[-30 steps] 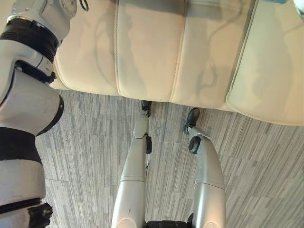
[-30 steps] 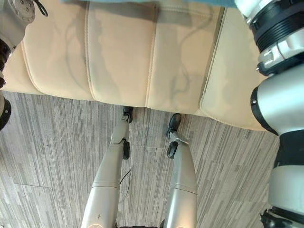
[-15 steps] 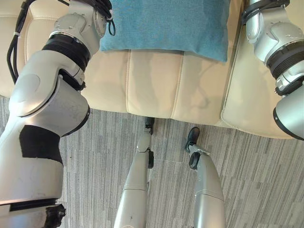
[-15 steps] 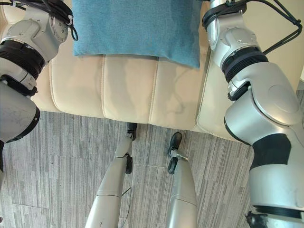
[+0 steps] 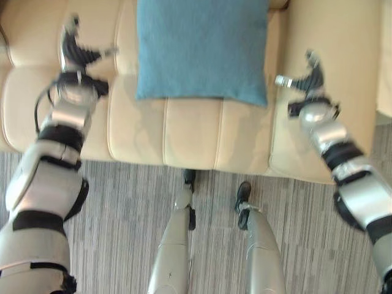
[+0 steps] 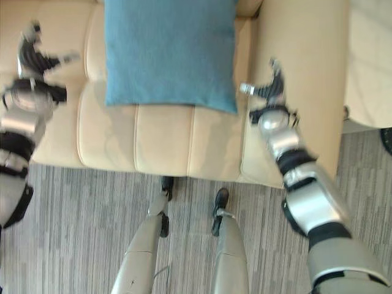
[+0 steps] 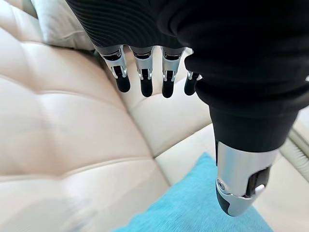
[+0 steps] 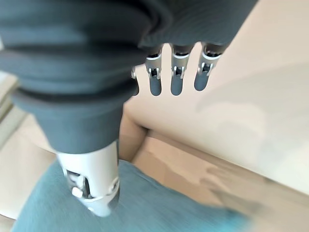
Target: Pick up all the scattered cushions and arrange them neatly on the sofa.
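Blue cushion (image 5: 202,49) was leaned against the sofa (image 5: 184,131) backrest at 12 o'clock. Left hand (image 5: 76,52) at 10, right hand (image 5: 306,76) at 2, fingers spread, nothing gripped; likely released for placement.

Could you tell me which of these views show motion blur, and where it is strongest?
Left eye view: the left hand and right hand smear, blue cushion soft. Left wrist view: fingers crisp, sofa blurred at the near corner. Right wrist view: fingers fairly crisp, cushion and sofa most blurred at the lower right.

Grey striped carpet floor (image 5: 110,214), dark round object (image 6: 387,139) at the edge
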